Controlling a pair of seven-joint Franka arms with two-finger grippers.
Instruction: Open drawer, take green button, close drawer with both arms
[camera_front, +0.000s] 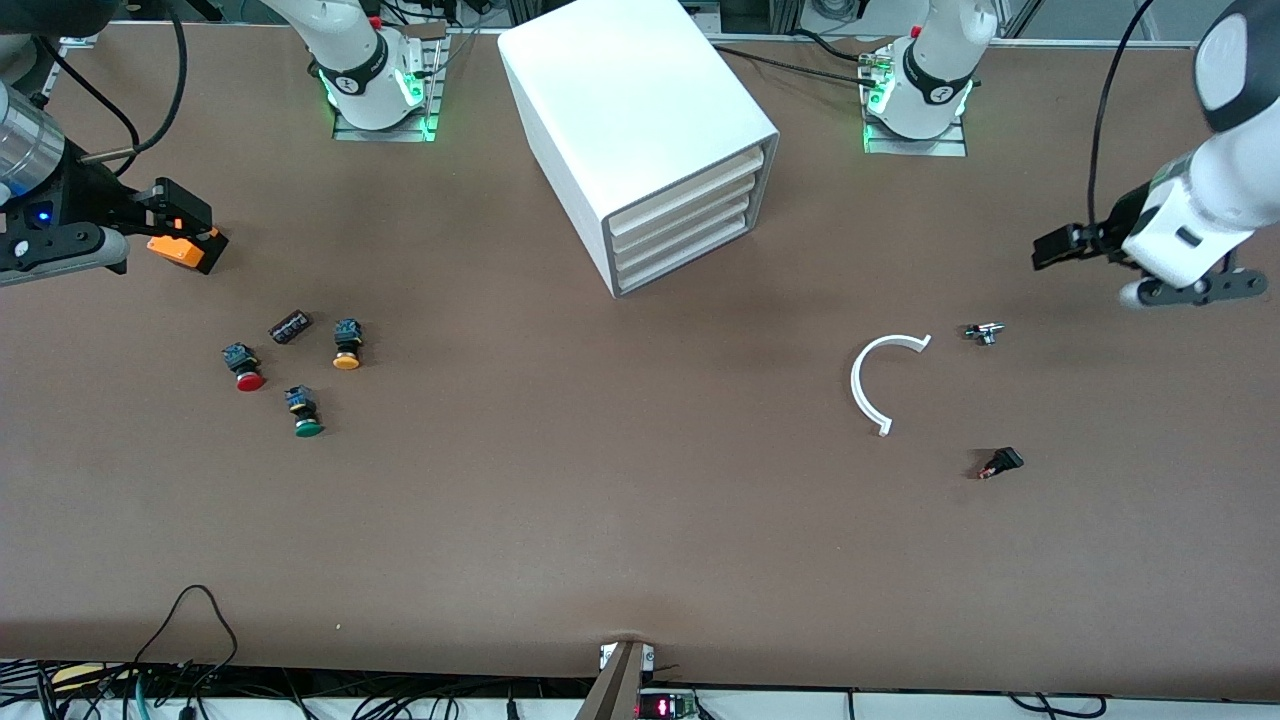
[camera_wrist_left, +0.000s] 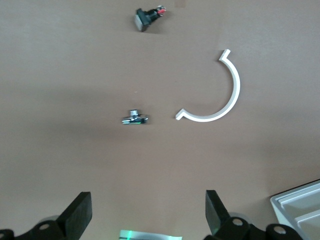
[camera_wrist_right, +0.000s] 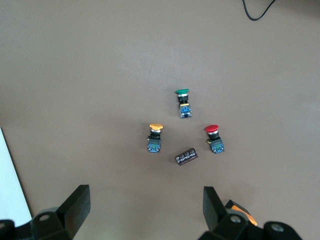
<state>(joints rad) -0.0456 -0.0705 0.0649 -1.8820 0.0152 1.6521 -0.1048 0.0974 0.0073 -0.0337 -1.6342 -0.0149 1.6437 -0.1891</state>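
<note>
**benchrat:** Brown tabletop (camera_front: 600, 520) all round, cables dangling off the edge nearest the front camera. Quick count: three push buttons, sat in a loose cluster toward the right arm's end. The green-capped button (camera_front: 304, 414) is lying on its side, nearest the front camera of the three; the red-capped button (camera_front: 243, 367) and the yellow-orange-capped button (camera_front: 347, 344) sit a bit farther back. One small dark ribbed part (camera_front: 290, 326) lies between those two.

**solderjoe:** What about the cabinet?

**benchrat:** One white box cabinet (camera_front: 640, 110) mid-table, between the two bases, four slat fronts stacked. The lowest drawer (camera_front: 685, 262) is pushed in flush like the other three, so can't tell what's in any of them.

**solderjoe:** Other end?

**benchrat:** Toward the left arm's end: one white half-ring piece (camera_front: 868, 385), one small silvery metal bit (camera_front: 984, 333) just beside it, and one small black part with red on it (camera_front: 1001, 463) nearer the camera. All apart from each other.

**solderjoe:** Grippers? Any labels?

**benchrat:** Left gripper (camera_front: 1052, 247) hangs over bare table at its own end, fingers (camera_wrist_left: 80, 212) spread wide, nothing between them. Right gripper (camera_front: 185, 232) likewise over its own end, above the button cluster, fingers (camera_wrist_right: 77, 202) wide apart and holding nothing; there's an orange block under it. No readable writing anywhere.
</note>
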